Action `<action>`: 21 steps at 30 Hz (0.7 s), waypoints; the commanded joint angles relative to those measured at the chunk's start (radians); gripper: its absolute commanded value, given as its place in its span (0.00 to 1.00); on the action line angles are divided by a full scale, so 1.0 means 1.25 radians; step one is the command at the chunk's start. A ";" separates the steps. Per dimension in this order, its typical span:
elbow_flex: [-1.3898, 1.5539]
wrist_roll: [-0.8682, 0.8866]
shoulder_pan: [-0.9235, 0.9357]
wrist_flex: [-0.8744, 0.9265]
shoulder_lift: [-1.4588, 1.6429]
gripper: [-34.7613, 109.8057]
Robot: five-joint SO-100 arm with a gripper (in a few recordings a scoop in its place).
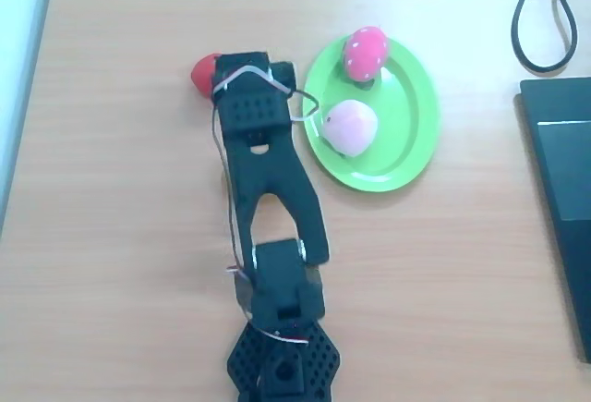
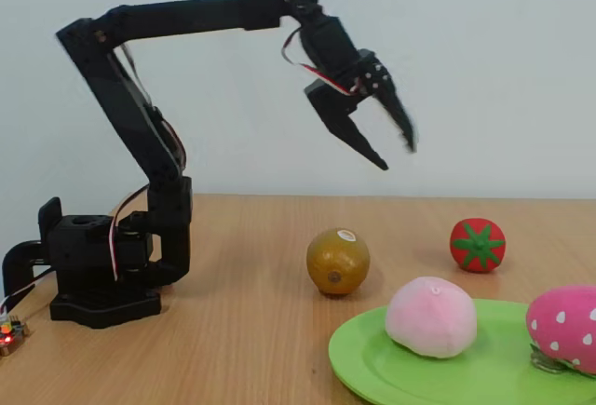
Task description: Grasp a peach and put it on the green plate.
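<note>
The pale pink peach (image 1: 349, 127) (image 2: 431, 317) lies on the lime-green plate (image 1: 406, 143) (image 2: 372, 363), at its left half in the overhead view. A deep-pink strawberry (image 1: 366, 52) (image 2: 564, 328) rests on the same plate near its rim. My black gripper (image 2: 396, 149) hangs high above the table in the fixed view, open, with nothing between its fingers. It is well clear of the peach. In the overhead view the arm (image 1: 263, 157) covers the gripper's fingers.
A brown kiwi (image 2: 338, 261) and a red tomato toy (image 2: 478, 244) (image 1: 204, 71) stand on the wooden table beside the plate. A dark laptop (image 1: 563, 199) and a black cable (image 1: 549, 14) lie at the right in the overhead view. The arm's base (image 2: 98, 270) sits at left.
</note>
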 commanded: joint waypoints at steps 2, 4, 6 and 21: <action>0.131 -0.007 -0.045 -0.048 0.177 0.23; 0.205 -0.016 -0.059 -0.088 0.249 0.20; 0.287 -0.022 -0.071 -0.131 0.333 0.18; 0.776 -0.119 -0.067 -0.234 0.753 0.18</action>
